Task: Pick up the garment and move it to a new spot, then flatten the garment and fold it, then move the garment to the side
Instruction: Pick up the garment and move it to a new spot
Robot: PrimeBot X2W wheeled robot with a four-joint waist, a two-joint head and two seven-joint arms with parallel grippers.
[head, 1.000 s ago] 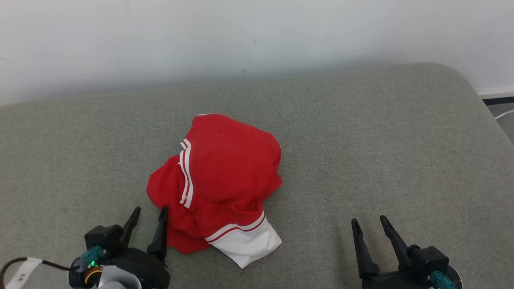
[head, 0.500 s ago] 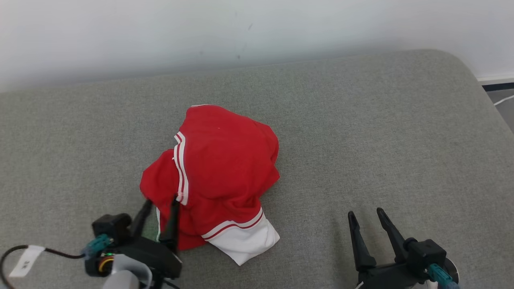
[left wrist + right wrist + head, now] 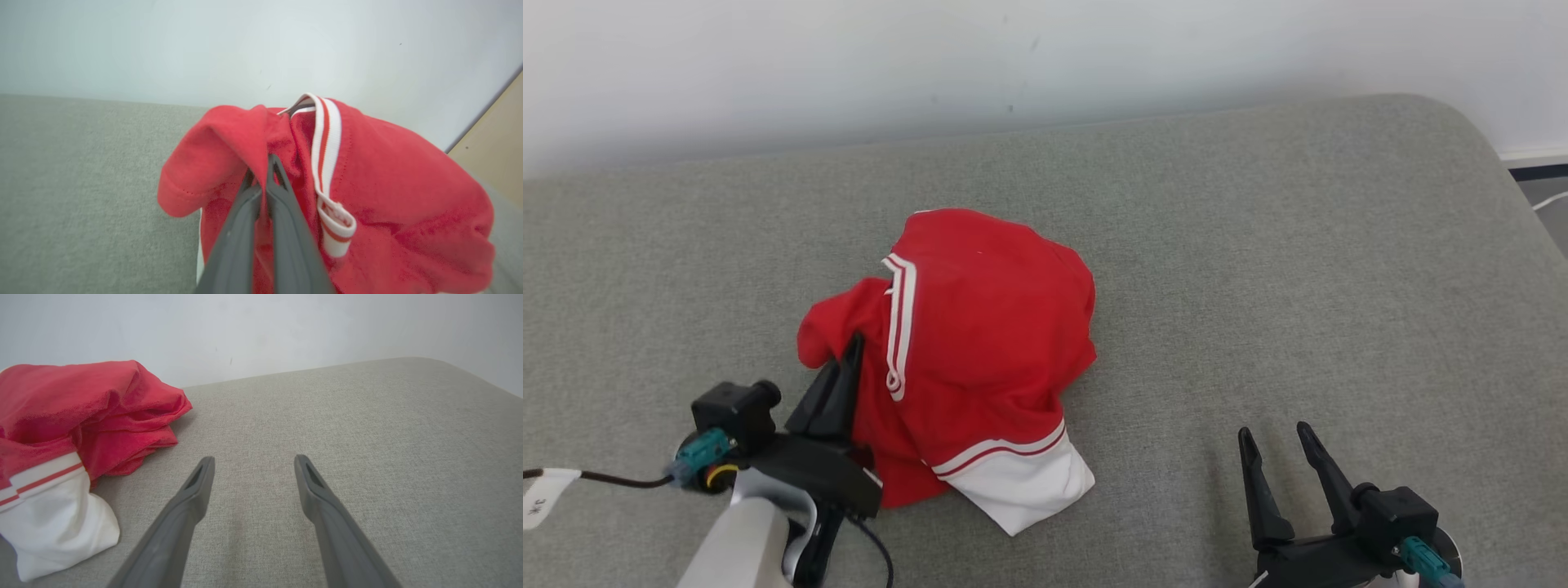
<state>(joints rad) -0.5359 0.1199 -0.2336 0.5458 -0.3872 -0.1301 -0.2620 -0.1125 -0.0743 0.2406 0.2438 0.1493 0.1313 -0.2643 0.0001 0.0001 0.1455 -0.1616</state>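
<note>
At centre frame of the head view lies one garment (image 3: 988, 327), red, bunched in a heap, with one white panel (image 3: 1021, 490) at its lower edge and one striped trim (image 3: 900, 318) in white and red running down its left half.

Two grippers are counted. The left gripper (image 3: 849, 351) stands at the lower left of the frame; its fingers are pressed together on a fold at the garment's left edge, and that fold stands slightly raised. The left wrist view confirms it: the left gripper (image 3: 269, 161) has both fingers closed, with red cloth of the garment (image 3: 388, 171) draped over the tips. The right gripper (image 3: 1274, 430) sits at the lower right, well apart from the garment, fingers spread and holding nothing. In the right wrist view the right gripper (image 3: 253, 458) points over bare fabric, with the garment (image 3: 81, 400) at the left of the frame.

One cable (image 3: 613, 480) with one white tag (image 3: 541, 498) runs off the left edge.

Everything rests on one grey upholstered surface (image 3: 1298, 245) with a rounded corner at the upper right. A pale wall (image 3: 931, 65) stands directly behind it. A strip of floor (image 3: 1543, 204) shows past the right edge.

Bare surface surrounds the heap on all sides, widest to the right.
</note>
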